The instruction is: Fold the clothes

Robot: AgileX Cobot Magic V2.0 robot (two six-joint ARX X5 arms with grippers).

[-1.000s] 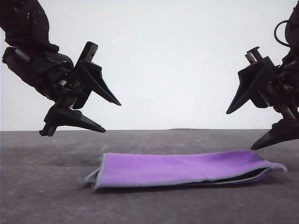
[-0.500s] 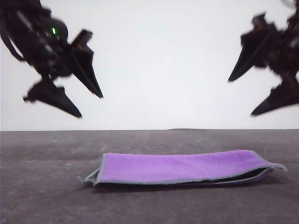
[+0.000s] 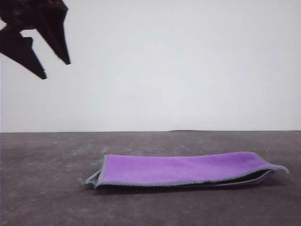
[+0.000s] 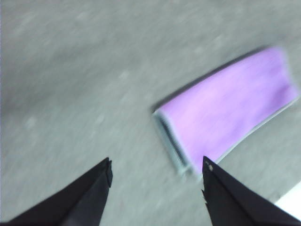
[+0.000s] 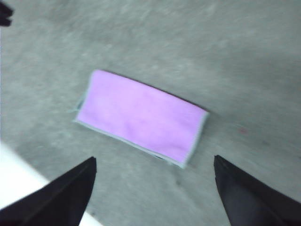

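- The small soft towel-like cloth (image 3: 186, 169), purple face up w/ light grey stitched edging, lies flat on the dark grey matte table (image 3: 42, 188), a bit right of centre in my front cam.
- It reads as already folded in half: long narrow rectangle, two layers showing at the near edge, a dark gap where the right end gapes open a little. I judge that's why nothing is holding it – the fold sits by its own weight.
- A grey corner/loop pokes out at the cloth's left end; looks like the lower layer isn't quite flush there.
- Left gripper (image 3: 54, 66) is high up at the top left of the front cam, well apart from the cloth. Fingers spread, nothing between them.
- On the left wrist cam the same gripper (image 4: 157, 167) shows both black fingertips wide apart over bare table, the cloth's short end near them but not touched. Pic is blurred.
- Right gripper (image 5: 155, 162) on its wrist cam: fingertips v. wide, empty, cloth (image 5: 141, 117) lying well below them, no contact.
- My read: both arms are clear of the work, so either a second fold is due or the job's about done; can't tell which.
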